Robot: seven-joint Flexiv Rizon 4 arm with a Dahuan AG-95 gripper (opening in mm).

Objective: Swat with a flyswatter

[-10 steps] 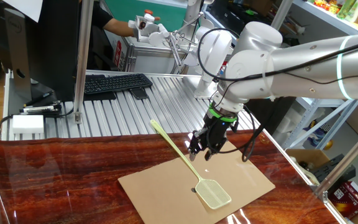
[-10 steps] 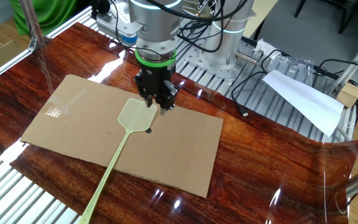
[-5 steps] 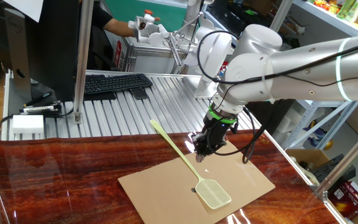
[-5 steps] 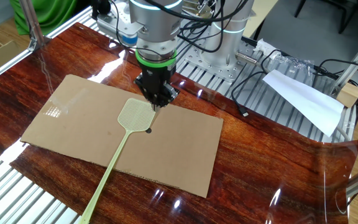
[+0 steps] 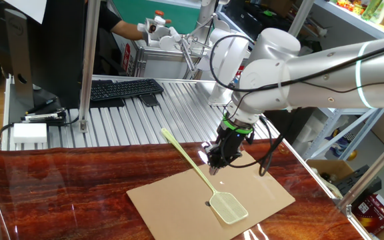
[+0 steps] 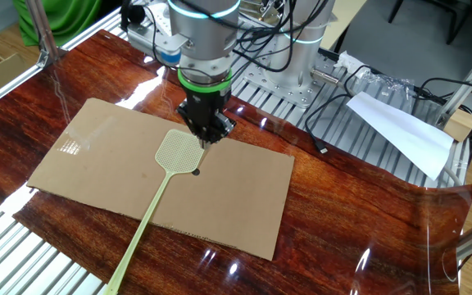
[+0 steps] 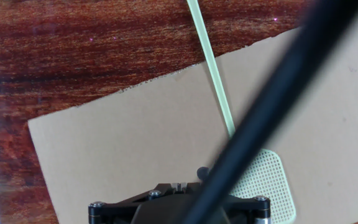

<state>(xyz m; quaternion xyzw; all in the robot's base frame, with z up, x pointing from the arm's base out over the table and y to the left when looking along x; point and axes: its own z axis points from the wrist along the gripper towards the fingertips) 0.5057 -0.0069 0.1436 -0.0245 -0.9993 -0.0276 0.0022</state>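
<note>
1. Table: glossy dark red wood grain, edged by ribbed metal slats.
2. Cardboard sheet: flat on the wood.
3. Flyswatter: lying on the cardboard, handle overhanging its edge.
4. Gripper: jaws pressed together, empty, pointing down beside the mesh head.
5. Keyboard: on the slats behind.

We see a pale yellow-green flyswatter with a fine grid-mesh head, lying on plain tan cardboard. At its nine o'clock and beyond, the table shows glossy red-brown wood grain. The silver-white arm wears a green ring above its black gripper.
</note>
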